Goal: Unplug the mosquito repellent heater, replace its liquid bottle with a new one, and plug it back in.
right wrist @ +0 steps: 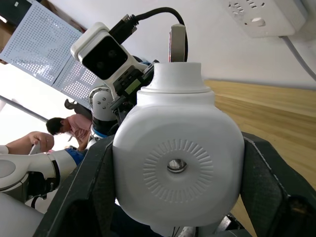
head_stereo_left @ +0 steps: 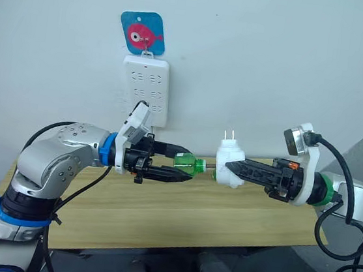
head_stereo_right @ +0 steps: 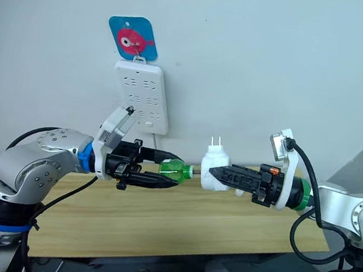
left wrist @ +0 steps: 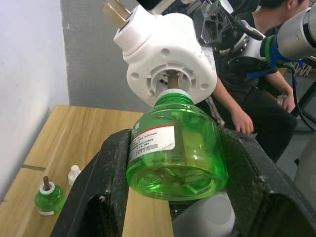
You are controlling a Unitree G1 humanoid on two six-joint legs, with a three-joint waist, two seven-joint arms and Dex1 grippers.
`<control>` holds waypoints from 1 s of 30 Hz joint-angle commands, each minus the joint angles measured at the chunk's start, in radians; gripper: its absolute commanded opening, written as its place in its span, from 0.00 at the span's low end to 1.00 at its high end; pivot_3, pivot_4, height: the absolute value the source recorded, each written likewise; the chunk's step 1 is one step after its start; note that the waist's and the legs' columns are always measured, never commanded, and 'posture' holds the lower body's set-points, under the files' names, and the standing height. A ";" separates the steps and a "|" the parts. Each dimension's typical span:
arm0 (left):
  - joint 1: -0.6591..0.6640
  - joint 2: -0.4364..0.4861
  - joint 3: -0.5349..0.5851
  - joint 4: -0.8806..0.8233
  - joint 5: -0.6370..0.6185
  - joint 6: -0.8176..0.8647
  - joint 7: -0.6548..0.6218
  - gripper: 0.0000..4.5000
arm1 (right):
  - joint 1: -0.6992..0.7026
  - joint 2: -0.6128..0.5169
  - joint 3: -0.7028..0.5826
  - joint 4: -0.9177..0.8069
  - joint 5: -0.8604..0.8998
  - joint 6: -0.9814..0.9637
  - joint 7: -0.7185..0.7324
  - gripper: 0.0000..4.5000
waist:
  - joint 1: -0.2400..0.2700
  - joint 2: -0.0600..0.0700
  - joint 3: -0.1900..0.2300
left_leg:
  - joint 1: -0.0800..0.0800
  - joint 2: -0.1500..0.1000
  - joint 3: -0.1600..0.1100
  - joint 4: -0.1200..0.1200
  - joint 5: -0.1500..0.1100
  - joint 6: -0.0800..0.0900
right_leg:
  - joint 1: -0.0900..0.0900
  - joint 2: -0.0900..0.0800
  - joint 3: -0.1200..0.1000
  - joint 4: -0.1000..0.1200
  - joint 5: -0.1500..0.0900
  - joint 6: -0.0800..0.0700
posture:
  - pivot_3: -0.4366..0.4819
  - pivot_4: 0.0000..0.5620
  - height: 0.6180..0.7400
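Above the desk [head_stereo_left: 159,219], the left pincer [head_stereo_left: 184,166] grips a green bottle [head_stereo_left: 191,164] whose neck meets the unplugged heater [head_stereo_left: 229,164] clamped in the right pincer [head_stereo_left: 238,169], so the swap is underway and next needs careful alignment and twisting.

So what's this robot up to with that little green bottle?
It is swapping the liquid bottle of a mosquito repellent heater. The right claw holds the unplugged white heater in the air, prongs up, while the left claw grips a green bottle with its neck at the heater's socket. Another small green bottle stands on the wooden table, below and to the right of the wall power strip.
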 commanded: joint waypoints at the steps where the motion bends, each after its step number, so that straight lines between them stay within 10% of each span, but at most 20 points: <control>1: -0.028 -0.006 0.009 -0.008 -0.005 -0.016 -0.006 0.51 | -0.016 -0.015 -0.003 -0.014 0.049 -0.025 0.021 0.66 | 0.000 0.000 0.000 | 0.000 0.000 0.000 0.000 0.000 0.000 | 0.000 0.000 0.000 0.000 0.000 0.000 | 0.30 0.11 0.75; 30: -0.044 -0.032 0.020 0.010 -0.041 0.021 -0.006 0.51 | -0.002 -0.013 0.005 0.003 0.054 -0.051 0.027 0.66 | 0.000 0.000 -0.001 | 0.000 0.000 0.000 0.000 0.000 0.000 | 0.000 0.000 0.000 0.000 0.000 0.000 | 0.30 0.11 0.75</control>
